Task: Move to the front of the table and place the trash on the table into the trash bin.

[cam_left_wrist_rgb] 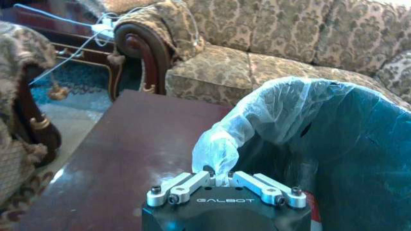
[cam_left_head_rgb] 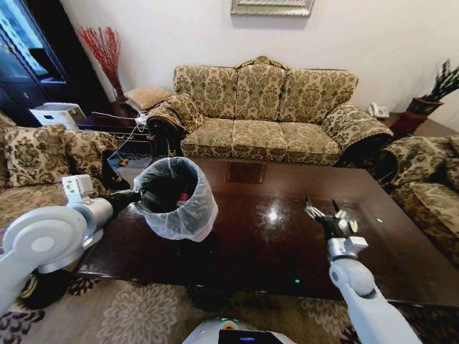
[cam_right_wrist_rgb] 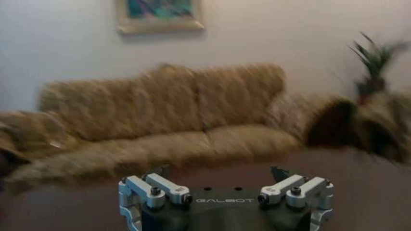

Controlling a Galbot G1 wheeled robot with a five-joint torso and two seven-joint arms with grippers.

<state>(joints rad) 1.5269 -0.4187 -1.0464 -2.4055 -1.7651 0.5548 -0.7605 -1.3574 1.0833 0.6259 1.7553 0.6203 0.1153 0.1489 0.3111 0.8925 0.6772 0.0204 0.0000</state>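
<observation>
From the head view, the trash bin [cam_left_head_rgb: 177,197] stands on the dark surface [cam_left_head_rgb: 287,236] at about 9 o'clock, the left gripper [cam_left_head_rgb: 136,201] at its rim; the right gripper [cam_left_head_rgb: 324,213] hovers at 3 o'clock, fingers apart. In the left wrist view, the left gripper [cam_left_wrist_rgb: 222,179] has its fingers clamped on the bin's plastic liner [cam_left_wrist_rgb: 270,115]. In the right wrist view, the right gripper [cam_right_wrist_rgb: 222,174] is spread wide above the surface, facing the sofa [cam_right_wrist_rgb: 167,120].

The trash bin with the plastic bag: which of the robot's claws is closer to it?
Left. The left gripper is shut on the trash bin at its bag rim; the right gripper, open, hovers apart over the table.
</observation>
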